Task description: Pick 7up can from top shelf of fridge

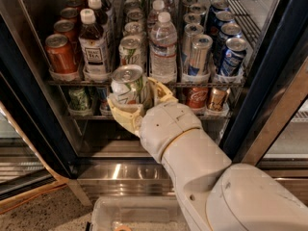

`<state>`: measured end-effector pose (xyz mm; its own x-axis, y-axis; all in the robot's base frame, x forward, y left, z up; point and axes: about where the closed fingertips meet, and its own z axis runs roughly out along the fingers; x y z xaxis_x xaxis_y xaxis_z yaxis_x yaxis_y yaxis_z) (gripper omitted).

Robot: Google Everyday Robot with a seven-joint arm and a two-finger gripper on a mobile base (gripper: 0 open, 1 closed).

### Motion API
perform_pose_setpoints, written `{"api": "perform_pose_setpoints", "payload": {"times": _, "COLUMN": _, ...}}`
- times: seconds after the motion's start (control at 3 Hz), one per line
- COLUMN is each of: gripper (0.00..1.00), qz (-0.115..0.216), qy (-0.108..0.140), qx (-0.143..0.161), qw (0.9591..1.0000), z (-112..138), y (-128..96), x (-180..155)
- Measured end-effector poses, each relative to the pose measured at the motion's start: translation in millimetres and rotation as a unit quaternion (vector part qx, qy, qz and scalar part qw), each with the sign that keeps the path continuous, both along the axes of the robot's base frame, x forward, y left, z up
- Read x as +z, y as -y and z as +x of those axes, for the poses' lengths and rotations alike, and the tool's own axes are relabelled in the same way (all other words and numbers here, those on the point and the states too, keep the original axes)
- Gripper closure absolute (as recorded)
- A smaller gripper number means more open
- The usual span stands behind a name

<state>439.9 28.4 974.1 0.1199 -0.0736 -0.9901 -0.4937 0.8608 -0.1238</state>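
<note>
Open fridge with a dark frame and wire racks full of drinks, viewed from above and behind a cream robot arm.

At the centre, the gripper, just in front of the racks, with its two yellowish fingers closed round the 7up can, one on each side. Can lid-up, out of its lane, lid about level with the front edge of the top shelf, body overlapping the lower rack behind it.

On the top shelf, left to right along the front: an orange-red can, a tea bottle, another silver-green can right behind the held one, a water bottle, slim silver-and-blue cans, dark blue cans. More of each in rows behind.

On the lower rack, a green can at left and a red can at right.

At the bottom edge, part of a clear plastic bin below the arm.
</note>
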Motion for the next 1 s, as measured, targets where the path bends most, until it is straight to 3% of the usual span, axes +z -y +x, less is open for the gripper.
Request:
{"api": "perform_pose_setpoints", "payload": {"times": 0.33, "gripper": 1.0, "qz": 0.0, "qy": 0.0, "qx": 0.0, "qw": 1.0, "z": 0.0, "y": 0.0, "x": 0.0}}
{"api": "perform_pose_setpoints", "payload": {"times": 0.67, "gripper": 1.0, "qz": -0.001, "qy": -0.013, "qx": 0.023, "qw": 0.9996, "z": -0.5, "y": -5.9, "x": -2.0}}
{"api": "perform_pose_setpoints", "payload": {"times": 1.0, "gripper": 1.0, "qz": -0.004, "qy": -0.056, "qx": 0.002, "qw": 0.9984, "z": 11.9, "y": 32.3, "x": -16.0}}
